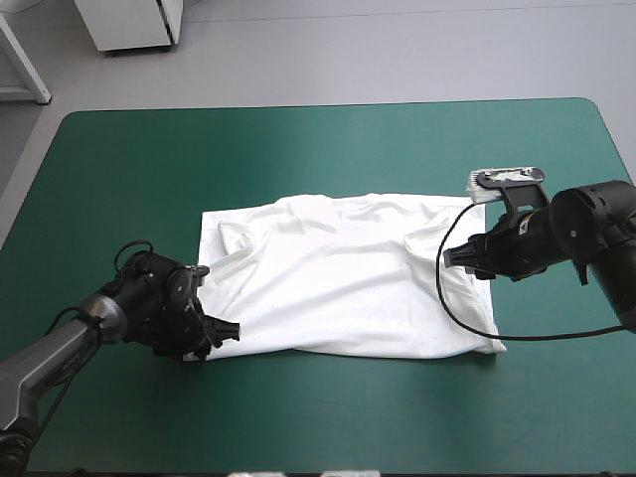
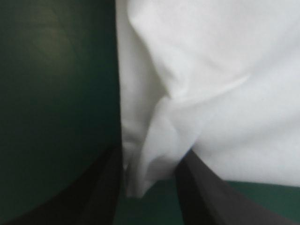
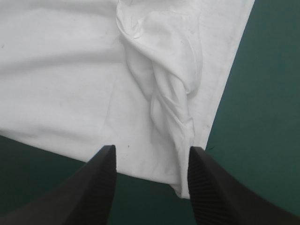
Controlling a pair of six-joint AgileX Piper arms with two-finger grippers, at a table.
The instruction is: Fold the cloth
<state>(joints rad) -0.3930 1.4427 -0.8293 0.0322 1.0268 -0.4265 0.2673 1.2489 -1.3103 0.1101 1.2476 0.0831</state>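
Two claws work at one white T-shirt, spread flat in the middle of the teal-green surface; from above, the left claw sits at the shirt's near left corner; the right claw hangs over its right side, by a sleeve. From the left wrist, the black fingers stand apart, a puckered fold of the shirt's edge between them; from the right wrist, the fingers are likewise spread, straddling a twisted ridge at the shirt's edge; neither grips anything.
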